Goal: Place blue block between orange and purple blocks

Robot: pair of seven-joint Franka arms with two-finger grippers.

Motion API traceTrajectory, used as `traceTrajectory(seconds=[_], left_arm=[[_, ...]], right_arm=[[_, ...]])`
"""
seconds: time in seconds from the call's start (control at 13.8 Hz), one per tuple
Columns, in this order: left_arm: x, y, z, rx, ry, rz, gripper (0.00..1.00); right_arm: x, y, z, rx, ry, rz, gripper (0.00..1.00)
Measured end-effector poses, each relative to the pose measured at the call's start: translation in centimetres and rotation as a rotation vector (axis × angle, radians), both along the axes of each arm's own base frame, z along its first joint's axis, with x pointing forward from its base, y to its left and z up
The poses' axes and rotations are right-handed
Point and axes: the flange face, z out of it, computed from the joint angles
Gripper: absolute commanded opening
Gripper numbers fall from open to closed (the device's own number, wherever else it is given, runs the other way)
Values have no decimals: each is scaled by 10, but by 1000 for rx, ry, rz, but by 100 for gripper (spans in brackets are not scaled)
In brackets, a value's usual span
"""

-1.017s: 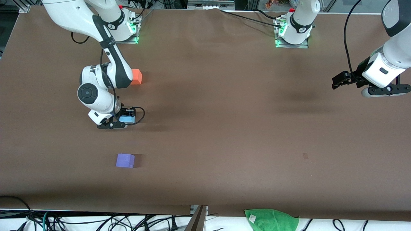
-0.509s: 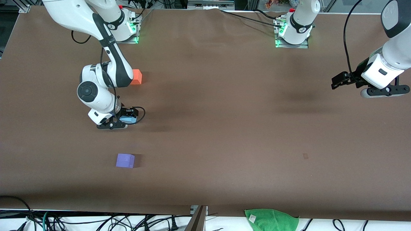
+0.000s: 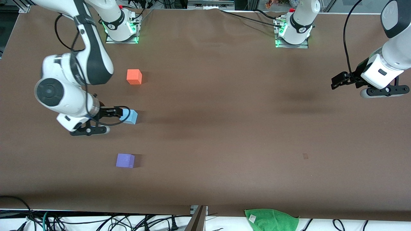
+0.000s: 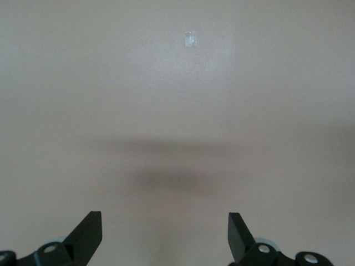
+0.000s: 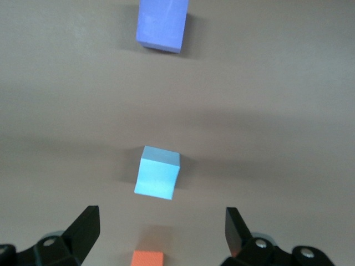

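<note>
The light sky-blue block (image 3: pixel 130 116) rests on the brown table between the orange block (image 3: pixel 134 77) and the violet-purple block (image 3: pixel 125 160), roughly in line with them. My right gripper (image 3: pixel 110 113) is open and empty, raised above the table beside the blue block, toward the right arm's end. In the right wrist view its jaws (image 5: pixel 161 230) stand wide apart. That view also shows the blue block (image 5: pixel 157 172), the purple block (image 5: pixel 161 24) and the orange block (image 5: pixel 147 258). My left gripper (image 3: pixel 340 80) waits open over the left arm's end of the table and is empty (image 4: pixel 165 233).
A green cloth (image 3: pixel 271 219) lies at the table's edge nearest the front camera. A small pale mark (image 3: pixel 305 156) is on the table, also in the left wrist view (image 4: pixel 191 39). Cables hang below that edge.
My right gripper has let go of the blue block, risen and drawn away toward the right arm's end. The orange block now shows fully. The left arm barely moved.
</note>
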Motion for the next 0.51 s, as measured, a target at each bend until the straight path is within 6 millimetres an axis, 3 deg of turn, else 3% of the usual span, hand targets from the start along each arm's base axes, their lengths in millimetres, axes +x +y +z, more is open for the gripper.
traceTrajectory(seconds=[0.36, 0.51], left_arm=[[0, 0, -1, 0, 1, 0, 100], [0, 0, -1, 0, 1, -1, 100]], right_arm=[[9, -58, 64, -25, 9, -26, 100], [2, -65, 95, -15, 0, -17, 100]])
